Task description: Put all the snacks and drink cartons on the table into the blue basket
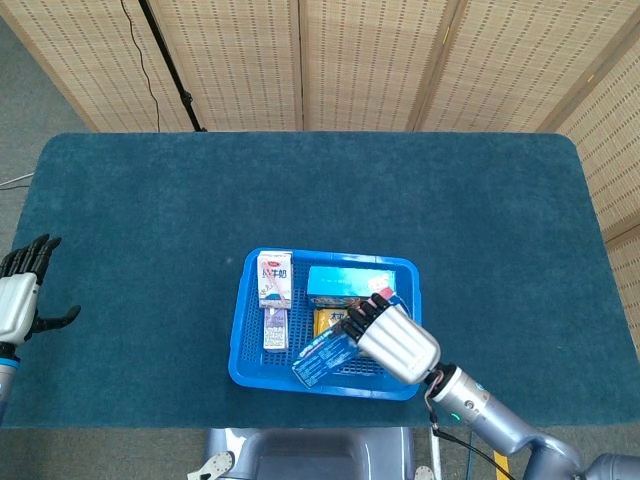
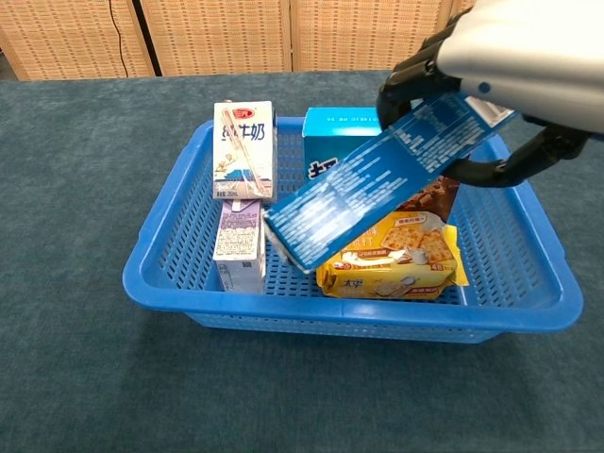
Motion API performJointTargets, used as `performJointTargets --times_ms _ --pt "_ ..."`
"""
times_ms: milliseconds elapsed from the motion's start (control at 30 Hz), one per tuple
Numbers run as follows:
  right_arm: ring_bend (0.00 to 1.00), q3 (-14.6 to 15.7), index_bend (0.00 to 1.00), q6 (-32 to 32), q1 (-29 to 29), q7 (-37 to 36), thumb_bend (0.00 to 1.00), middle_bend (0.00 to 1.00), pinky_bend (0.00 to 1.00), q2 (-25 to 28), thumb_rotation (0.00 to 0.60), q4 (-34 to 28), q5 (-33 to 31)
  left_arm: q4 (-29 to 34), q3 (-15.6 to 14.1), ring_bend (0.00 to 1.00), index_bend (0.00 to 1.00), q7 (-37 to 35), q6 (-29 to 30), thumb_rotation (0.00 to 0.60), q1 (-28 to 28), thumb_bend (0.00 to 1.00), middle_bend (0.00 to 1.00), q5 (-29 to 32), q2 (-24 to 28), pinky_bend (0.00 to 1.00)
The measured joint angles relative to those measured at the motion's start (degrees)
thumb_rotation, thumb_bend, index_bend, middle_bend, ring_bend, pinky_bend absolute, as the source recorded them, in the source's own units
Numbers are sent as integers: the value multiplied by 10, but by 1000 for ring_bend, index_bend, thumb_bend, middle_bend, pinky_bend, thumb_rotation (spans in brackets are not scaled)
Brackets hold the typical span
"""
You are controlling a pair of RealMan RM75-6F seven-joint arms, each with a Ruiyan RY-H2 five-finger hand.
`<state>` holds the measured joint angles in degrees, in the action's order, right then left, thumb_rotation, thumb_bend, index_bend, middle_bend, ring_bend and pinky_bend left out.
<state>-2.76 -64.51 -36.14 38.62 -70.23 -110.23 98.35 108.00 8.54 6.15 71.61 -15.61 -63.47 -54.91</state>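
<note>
The blue basket [image 1: 244, 362] [image 2: 160, 283] stands at the table's front middle. It holds an upright white milk carton [image 1: 274, 278] [image 2: 244, 149], a purple carton [image 1: 275, 328] [image 2: 240, 243] lying in front of it, a standing blue cookie box [image 1: 340, 284] [image 2: 343, 124] and a yellow cracker pack [image 2: 401, 266]. My right hand [image 1: 392, 339] [image 2: 514, 66] grips a long blue snack box [image 1: 322, 359] [image 2: 377, 179], tilted low end leftward, over the basket's middle. My left hand [image 1: 22, 295] hangs open at the table's left edge, holding nothing.
Dark teal cloth covers the table [image 1: 310, 190]. Wicker screens [image 1: 300, 60] stand behind the far edge, with a black stand pole [image 1: 170, 65] at the back left.
</note>
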Motion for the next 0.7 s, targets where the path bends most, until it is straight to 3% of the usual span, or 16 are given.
performJointTargets --times_ms 133,200,233,267,300,333,367,400,567,700 --pt "566 -13 571 18 -14 0 725 599 593 -30 600 12 -8 -1 0 0 0 -3 -3 600 -1 206 0 0 1 0" --pt "492 -18 457 21 -19 -8 723 494 576 -38 600 23 -10 -1 0 0 0 -6 -3 600 -1 207 0 0 2 0" --pt "417 -21 356 23 -22 -16 652 392 542 -41 600 31 -11 -1 1 0 0 -7 -2 600 0 207 0 0 2 0" --pt "321 -22 255 24 -23 -19 506 278 489 -41 600 34 -11 -2 1 0 0 -8 -2 600 0 206 0 0 2 0" --pt "251 -23 199 23 -23 -23 380 206 446 -41 600 37 -12 -2 1 0 0 -9 -2 600 0 206 0 0 2 0" --pt "151 -24 135 21 -22 -23 181 113 373 -41 600 39 -12 -3 2 0 0 -10 -2 600 0 206 0 0 2 0" --pt "69 -25 93 18 -21 -21 62 48 307 -41 600 40 -12 -3 2 0 0 -10 -3 600 -1 206 0 1 2 0" --pt "24 -25 70 14 -20 -18 11 15 256 -41 600 40 -10 -3 2 0 0 -9 -3 600 -1 206 0 1 2 0" --pt "0 -21 2 3 -11 -13 0 0 108 -31 600 30 -1 -2 1 0 0 -7 -3 600 -1 207 0 -1 1 0" --pt "0 -18 0 0 -7 -21 0 0 68 -24 600 23 7 0 0 0 0 -7 -1 600 0 206 0 -2 1 0"
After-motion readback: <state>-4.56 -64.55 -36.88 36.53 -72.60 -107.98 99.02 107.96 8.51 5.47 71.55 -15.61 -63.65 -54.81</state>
